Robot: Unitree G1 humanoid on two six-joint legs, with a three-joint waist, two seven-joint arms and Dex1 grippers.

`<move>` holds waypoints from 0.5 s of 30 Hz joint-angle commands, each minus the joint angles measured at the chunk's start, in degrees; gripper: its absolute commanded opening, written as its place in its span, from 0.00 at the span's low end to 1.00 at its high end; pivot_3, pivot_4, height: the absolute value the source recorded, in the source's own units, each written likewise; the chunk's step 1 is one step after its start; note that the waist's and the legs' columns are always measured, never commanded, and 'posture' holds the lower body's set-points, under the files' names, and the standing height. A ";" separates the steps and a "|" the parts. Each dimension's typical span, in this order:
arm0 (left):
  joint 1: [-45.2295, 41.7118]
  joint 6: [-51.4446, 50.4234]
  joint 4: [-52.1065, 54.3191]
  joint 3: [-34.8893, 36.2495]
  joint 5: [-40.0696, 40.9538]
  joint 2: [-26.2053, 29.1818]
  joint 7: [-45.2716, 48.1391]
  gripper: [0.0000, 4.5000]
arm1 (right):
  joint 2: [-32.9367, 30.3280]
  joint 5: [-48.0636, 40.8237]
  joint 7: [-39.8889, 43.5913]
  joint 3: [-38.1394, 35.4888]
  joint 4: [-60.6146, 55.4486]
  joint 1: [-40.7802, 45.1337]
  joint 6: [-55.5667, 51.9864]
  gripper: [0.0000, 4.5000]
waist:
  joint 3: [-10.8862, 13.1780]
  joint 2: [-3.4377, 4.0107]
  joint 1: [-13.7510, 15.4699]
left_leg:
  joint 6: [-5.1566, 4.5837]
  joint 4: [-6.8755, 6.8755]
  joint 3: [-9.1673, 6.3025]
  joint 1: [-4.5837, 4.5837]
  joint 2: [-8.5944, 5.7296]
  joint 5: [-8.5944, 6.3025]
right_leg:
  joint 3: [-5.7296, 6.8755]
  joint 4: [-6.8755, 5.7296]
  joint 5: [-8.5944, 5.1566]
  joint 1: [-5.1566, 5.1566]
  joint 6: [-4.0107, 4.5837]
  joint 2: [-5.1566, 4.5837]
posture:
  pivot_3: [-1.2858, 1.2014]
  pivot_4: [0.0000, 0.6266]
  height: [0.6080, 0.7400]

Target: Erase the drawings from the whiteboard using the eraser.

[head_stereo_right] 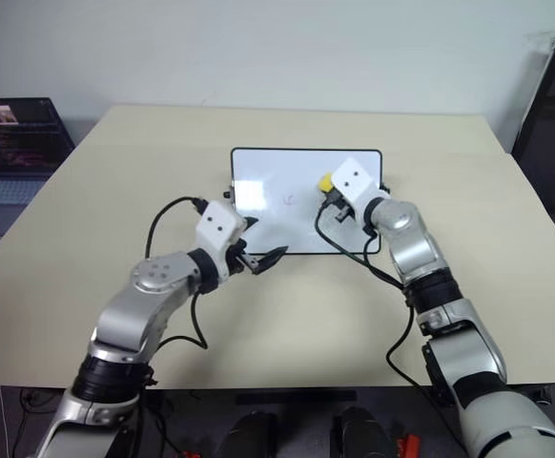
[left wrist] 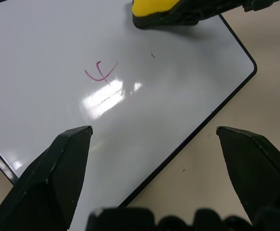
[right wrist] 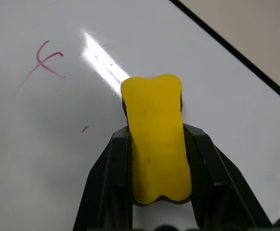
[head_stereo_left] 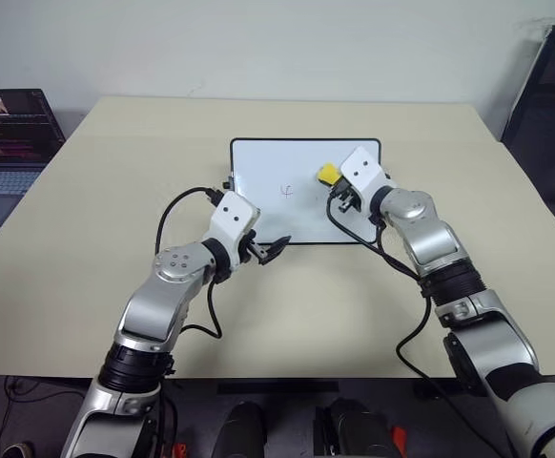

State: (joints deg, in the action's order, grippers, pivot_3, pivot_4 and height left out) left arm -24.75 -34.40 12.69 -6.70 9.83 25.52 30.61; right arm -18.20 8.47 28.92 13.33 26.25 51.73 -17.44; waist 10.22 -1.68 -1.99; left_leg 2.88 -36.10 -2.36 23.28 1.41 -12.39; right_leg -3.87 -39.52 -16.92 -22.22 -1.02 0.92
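Eraser on whiteboard, one mark left.
Head views: whiteboard (head_stereo_left: 258, 157) flat on beige table (head_stereo_left: 87, 248); laptop (head_stereo_left: 6, 143) far left, dark chair (head_stereo_left: 544, 86) right.
L wrist: left gripper (left wrist: 154, 139) spread, empty, over near edge; drawing (left wrist: 101, 73) w/ tiny fleck beside.
R wrist: right gripper (right wrist: 157, 139) clamped on yellow eraser (right wrist: 157, 144), pressed on board.

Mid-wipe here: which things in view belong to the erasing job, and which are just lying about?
Job:
- white black-framed whiteboard
- purple Y-shaped pen drawing
- tiny purple fleck
- yellow oblong eraser in the right gripper
- left gripper, open over the board's edge

Lying about:
- open laptop beside the beige table
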 commanded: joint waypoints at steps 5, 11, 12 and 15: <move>-0.34 1.70 -0.18 -0.05 -0.70 -0.59 -0.03 1.00 | -5.71 3.44 9.49 5.99 -8.70 -5.41 -1.24 0.24 | 0.00 0.00 -0.01 | 0.00 0.00 -0.01 -0.01 0.00 0.00 | 0.01 -0.01 0.00 0.00 0.00 0.00 | 0.52 0.24 1.00; -0.87 1.76 -0.45 -0.42 -0.78 -0.98 0.44 1.00 | -4.75 6.22 1.88 3.90 -6.65 -3.00 2.09 0.24 | 0.00 0.00 -0.11 | 0.00 -0.01 0.04 -0.14 0.02 0.01 | -0.06 -0.10 0.00 0.03 -0.01 0.02 | 0.52 0.24 1.00; -0.90 1.71 -0.39 -0.42 -0.81 -0.98 0.51 1.00 | -4.28 6.25 0.43 3.34 -5.98 -2.32 2.93 0.24 | 0.00 0.00 -0.13 | 0.00 -0.01 0.05 -0.15 0.01 0.01 | -0.08 -0.11 0.00 0.03 -0.01 0.02 | 0.52 0.24 1.00; -1.00 1.51 -0.25 -0.47 -0.87 -1.04 0.63 1.00 | -3.17 5.95 -1.27 2.93 -4.94 -1.30 4.34 0.24 | 0.00 -0.01 -0.14 | 0.01 -0.01 0.09 -0.16 0.01 0.01 | -0.10 -0.12 0.00 0.03 -0.01 0.02 | 0.52 0.24 1.00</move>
State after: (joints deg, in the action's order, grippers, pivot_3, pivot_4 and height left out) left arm -24.67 -34.16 11.07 -7.10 9.03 24.60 30.93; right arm -21.75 14.47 29.16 17.97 21.60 49.08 -14.60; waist 10.23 -1.69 -2.12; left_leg 2.89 -36.10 -2.27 23.12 1.43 -12.39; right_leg -3.97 -39.62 -16.92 -22.19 -1.03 0.93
